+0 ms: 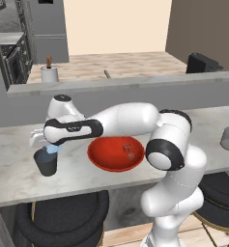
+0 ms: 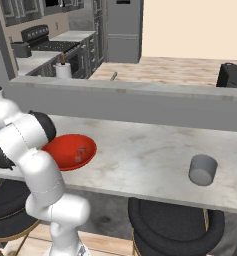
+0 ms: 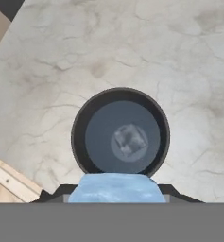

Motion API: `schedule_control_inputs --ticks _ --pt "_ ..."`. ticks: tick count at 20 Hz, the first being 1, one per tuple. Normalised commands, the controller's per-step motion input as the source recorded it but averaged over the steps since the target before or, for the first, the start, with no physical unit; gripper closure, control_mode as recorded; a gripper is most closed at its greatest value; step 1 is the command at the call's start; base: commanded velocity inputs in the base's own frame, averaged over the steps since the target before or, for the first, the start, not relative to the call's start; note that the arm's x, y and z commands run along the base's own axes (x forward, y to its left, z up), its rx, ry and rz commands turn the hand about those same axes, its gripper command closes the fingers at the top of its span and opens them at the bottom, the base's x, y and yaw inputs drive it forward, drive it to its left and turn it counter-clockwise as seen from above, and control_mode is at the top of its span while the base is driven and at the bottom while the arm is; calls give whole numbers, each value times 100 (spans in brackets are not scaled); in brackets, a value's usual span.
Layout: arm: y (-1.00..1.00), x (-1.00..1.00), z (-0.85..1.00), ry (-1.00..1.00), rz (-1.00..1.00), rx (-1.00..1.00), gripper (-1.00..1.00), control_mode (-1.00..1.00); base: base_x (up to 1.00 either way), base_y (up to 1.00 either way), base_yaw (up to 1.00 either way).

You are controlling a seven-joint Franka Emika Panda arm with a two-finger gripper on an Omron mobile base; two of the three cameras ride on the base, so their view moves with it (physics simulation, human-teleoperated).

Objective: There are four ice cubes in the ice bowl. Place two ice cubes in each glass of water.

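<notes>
- The tool (image 3: 116,191) hangs directly over the dark grey glass (image 3: 120,132), its jaws partway apart and closed on a pale blue ice cube (image 3: 116,187).
- One ice cube (image 3: 129,140) already lies in the water inside that glass.
- The dark grey glass stands on the counter (image 1: 19,178), just beside the red ice bowl (image 1: 102,161) on the side away from the arm's base.
- Two ice cubes (image 1: 129,148) rest in the bowl, close together.
- The lighter grey glass (image 2: 203,169) sits well apart from the bowl, far along the counter on its other side.
- Count: four cubes, two glasses, one bowl.
- Risk: in my judgement, the held cube sits nearer the glass's rim than its centre; released there, it could clip the rim and bounce onto the counter.
</notes>
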Motion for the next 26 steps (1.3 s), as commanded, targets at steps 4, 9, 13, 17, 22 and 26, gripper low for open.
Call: schedule_control_inputs --ticks 4,9,13,17,22,26 --pt "0 3 -23 0 0 0 100 -100 0 0 0" --pt "0 4 -17 0 0 0 100 -100 0 0 0" --pt "6 9 -6 -3 0 0 100 -100 0 0 0" --pt "18 2 0 -5 0 0 100 -100 0 0 0" --pt "29 8 -5 -2 0 0 100 -100 0 0 0" --pt "6 12 -6 -1 0 0 100 -100 0 0 0"
